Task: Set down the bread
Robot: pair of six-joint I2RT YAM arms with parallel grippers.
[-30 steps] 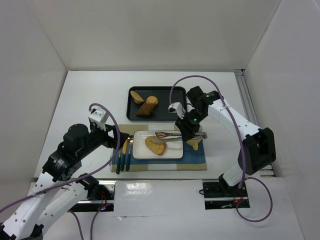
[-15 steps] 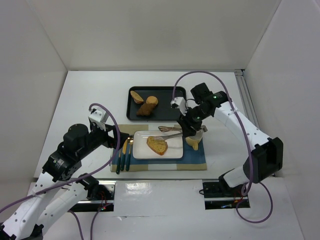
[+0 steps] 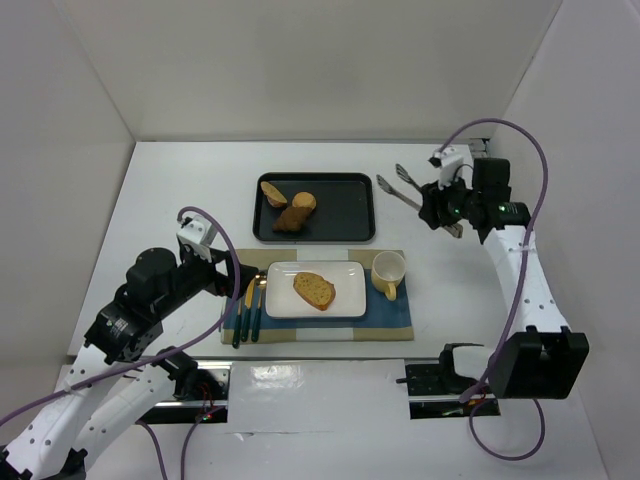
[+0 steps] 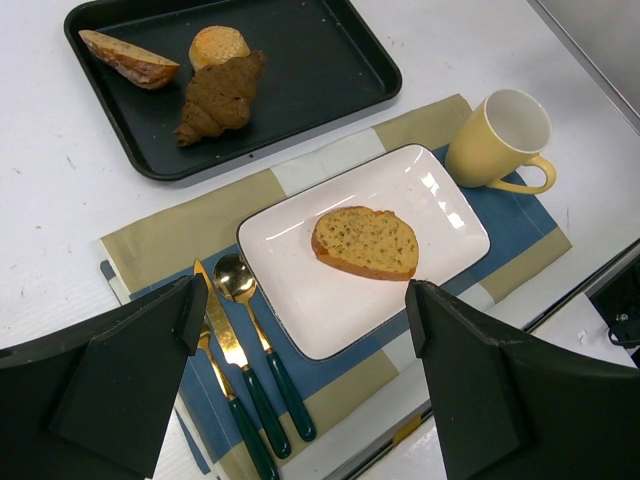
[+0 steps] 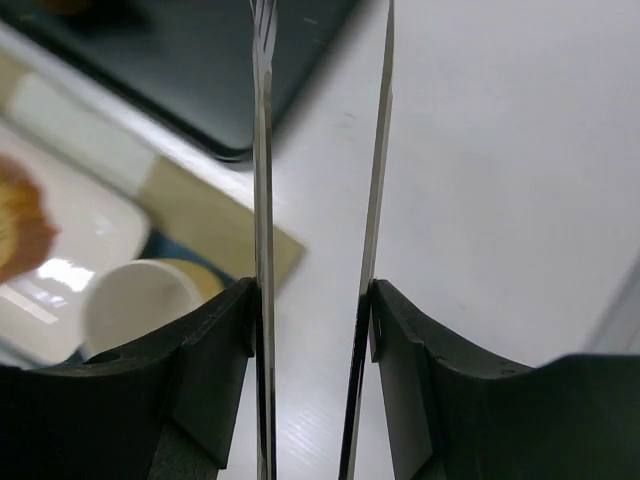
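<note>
As bread [image 3: 314, 290] lies on plate [image 3: 346, 303], tongs [image 5: 262, 200] gripped

bread [image 5: 18, 235] blurred and cropped; tongs [image 5: 262, 120] tips cropped

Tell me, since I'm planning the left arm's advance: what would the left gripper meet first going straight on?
The open left gripper points mostly level, out over the white plate; it would likely pass above the plate and the bread on it, meeting neither, though depth is unclear.
</note>
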